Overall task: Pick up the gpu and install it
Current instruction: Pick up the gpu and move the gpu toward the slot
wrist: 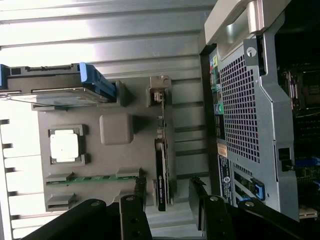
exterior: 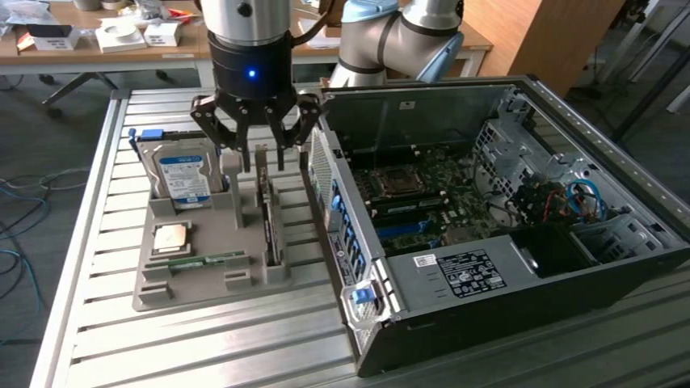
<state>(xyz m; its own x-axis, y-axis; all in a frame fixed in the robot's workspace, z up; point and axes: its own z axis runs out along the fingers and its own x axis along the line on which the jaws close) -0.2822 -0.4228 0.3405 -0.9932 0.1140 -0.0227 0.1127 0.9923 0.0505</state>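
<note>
Your gripper (exterior: 258, 149) hangs wide open above the gpu (exterior: 271, 222), which stands on edge in the grey tray (exterior: 194, 297), its long axis passing between the spread fingers.

On the tabletop (exterior: 216, 347), a parts tray (exterior: 199, 283) lies at the exterior view's left of the computer case (exterior: 474, 275); its gpu (exterior: 270, 222) stands between hard drive (exterior: 183, 174) and case.
</note>
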